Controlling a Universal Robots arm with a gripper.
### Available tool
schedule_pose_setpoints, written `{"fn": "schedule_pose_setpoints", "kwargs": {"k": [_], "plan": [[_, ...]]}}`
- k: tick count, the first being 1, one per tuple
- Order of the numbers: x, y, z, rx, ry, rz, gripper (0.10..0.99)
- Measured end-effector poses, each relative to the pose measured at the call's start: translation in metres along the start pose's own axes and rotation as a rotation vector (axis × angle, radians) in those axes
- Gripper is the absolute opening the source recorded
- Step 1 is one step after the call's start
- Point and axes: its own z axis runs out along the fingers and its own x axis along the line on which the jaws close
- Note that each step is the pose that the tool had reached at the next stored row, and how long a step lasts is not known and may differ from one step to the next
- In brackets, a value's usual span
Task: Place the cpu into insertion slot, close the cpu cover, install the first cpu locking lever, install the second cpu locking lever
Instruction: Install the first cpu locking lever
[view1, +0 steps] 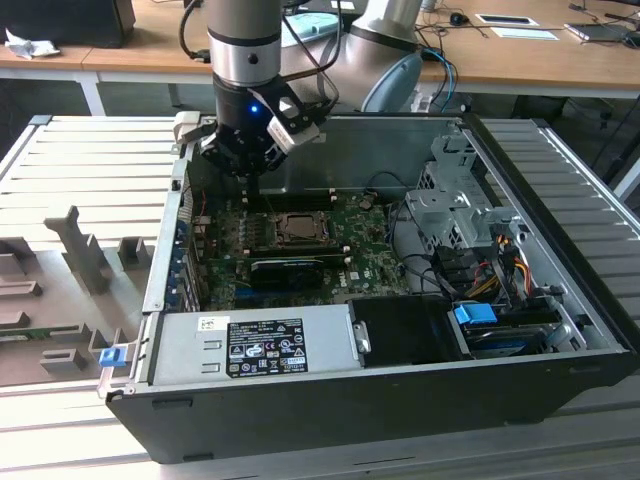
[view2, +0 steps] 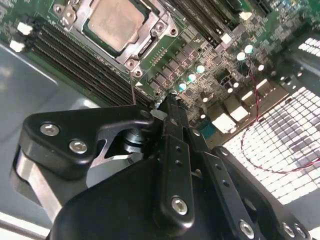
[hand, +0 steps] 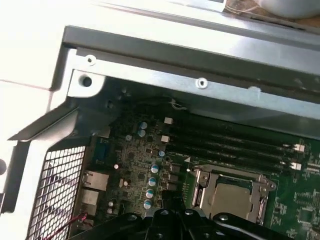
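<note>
The cpu (view2: 112, 22) lies flat in the insertion slot (view1: 297, 229) on the green motherboard, its silver-grey top up. The cpu cover (view2: 131, 56) is down around it, framing the chip; the first wrist view shows the same cover (hand: 201, 186) and cpu (hand: 231, 199). A thin locking lever (view2: 133, 87) rises from the socket's corner toward my fingertips. My gripper (view2: 167, 106) is shut and hovers just off that corner, behind the socket in the exterior view (view1: 252, 187). The lever's end is not pinched between the fingers.
The open computer case (view1: 400, 125) surrounds the board. Black memory slots (view2: 75, 60) run beside the socket. A power supply (view1: 255, 345) sits at the front, with drive bays and cables (view1: 480, 260) on the exterior view's right. The perforated rear wall (hand: 55, 190) stands close by.
</note>
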Motion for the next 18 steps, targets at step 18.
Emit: {"fn": "schedule_pose_setpoints", "kwargs": {"k": [18], "plan": [[-0.0088, 0.0149, 0.0075, -0.017, -0.0031, 0.004, 0.106]]}}
